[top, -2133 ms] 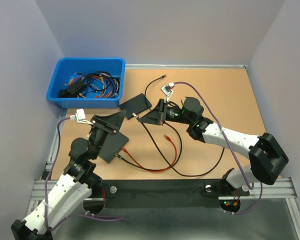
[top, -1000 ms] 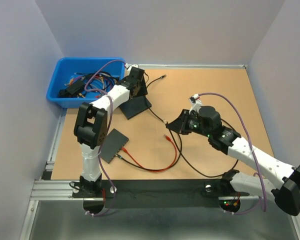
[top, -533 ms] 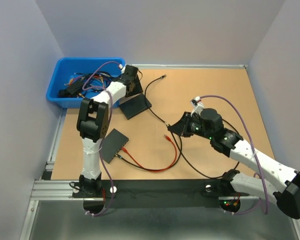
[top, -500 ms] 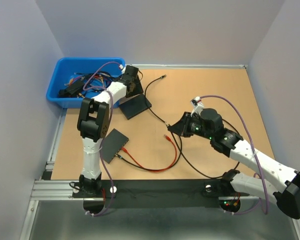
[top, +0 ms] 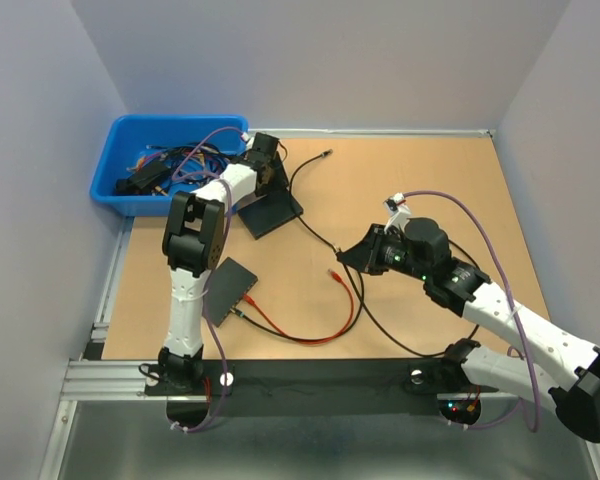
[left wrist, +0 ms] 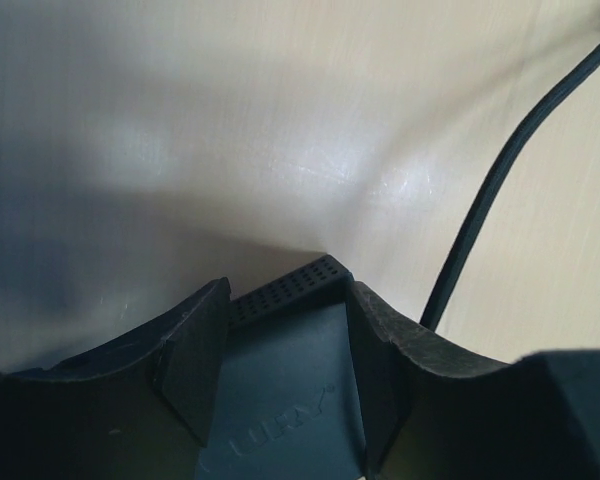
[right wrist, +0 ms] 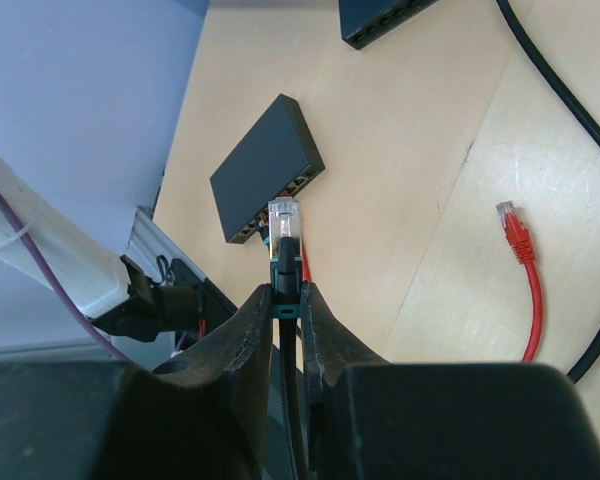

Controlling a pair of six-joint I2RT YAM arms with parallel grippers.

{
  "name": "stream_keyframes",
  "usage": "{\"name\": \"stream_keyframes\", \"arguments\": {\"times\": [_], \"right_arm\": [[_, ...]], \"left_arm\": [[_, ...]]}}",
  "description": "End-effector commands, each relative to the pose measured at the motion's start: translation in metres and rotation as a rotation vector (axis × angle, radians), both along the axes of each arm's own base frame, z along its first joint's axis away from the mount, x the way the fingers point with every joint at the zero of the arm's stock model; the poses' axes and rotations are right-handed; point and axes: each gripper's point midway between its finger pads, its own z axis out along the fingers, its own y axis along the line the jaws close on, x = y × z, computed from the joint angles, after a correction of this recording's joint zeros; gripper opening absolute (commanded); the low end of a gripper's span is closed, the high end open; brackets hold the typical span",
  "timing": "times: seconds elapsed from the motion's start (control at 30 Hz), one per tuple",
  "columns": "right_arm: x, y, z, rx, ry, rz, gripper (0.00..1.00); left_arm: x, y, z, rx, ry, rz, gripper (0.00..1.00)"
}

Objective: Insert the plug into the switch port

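A black switch (top: pixel 272 212) lies at the back left of the table, and my left gripper (top: pixel 263 180) is over its far edge. In the left wrist view this switch (left wrist: pixel 290 400) fills the gap between both fingers (left wrist: pixel 195 360), and my left gripper (left wrist: pixel 285 292) is closing on it. My right gripper (right wrist: pixel 286 295) is shut on the plug (right wrist: pixel 284 218), whose clear tip sticks out past the fingers. It hovers mid-table (top: pixel 346 256). A second switch (top: pixel 228 290) lies front left, its ports (right wrist: pixel 270 215) facing the plug.
A red cable (top: pixel 310 330) runs from the second switch, its loose red plug (right wrist: pixel 515 232) on the table. A black cable (top: pixel 380 330) loops across the middle. A blue bin (top: pixel 120 190) with cables stands at the back left.
The left arm's elbow has swung slightly right while its gripper stays at the far switch. The right gripper has drifted slightly right with the plug in it.
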Motion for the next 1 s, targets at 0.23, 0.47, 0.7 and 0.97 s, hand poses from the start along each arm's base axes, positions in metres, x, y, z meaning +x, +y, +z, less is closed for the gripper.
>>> {"name": "stream_keyframes", "arguments": {"times": [0.23,0.47,0.7,0.97], "right_arm": [[-0.001,-0.003,0.004,0.005,-0.029,0.003,0.00],[-0.003,-0.003,-0.003,-0.004,-0.015,0.014,0.01],[-0.006,-0.002,-0.019,-0.030,0.016,0.033,0.00],[-0.013,-0.008,-0.048,-0.074,0.055,0.040,0.01]], "left_arm": [[-0.034,0.064,-0.041,0.000,0.150,0.193,0.59],[-0.076,0.066,-0.046,-0.049,0.175,0.209,0.57],[-0.107,0.070,-0.044,-0.062,0.180,0.218,0.57],[-0.136,0.064,-0.043,-0.114,0.181,0.214,0.57]]}}
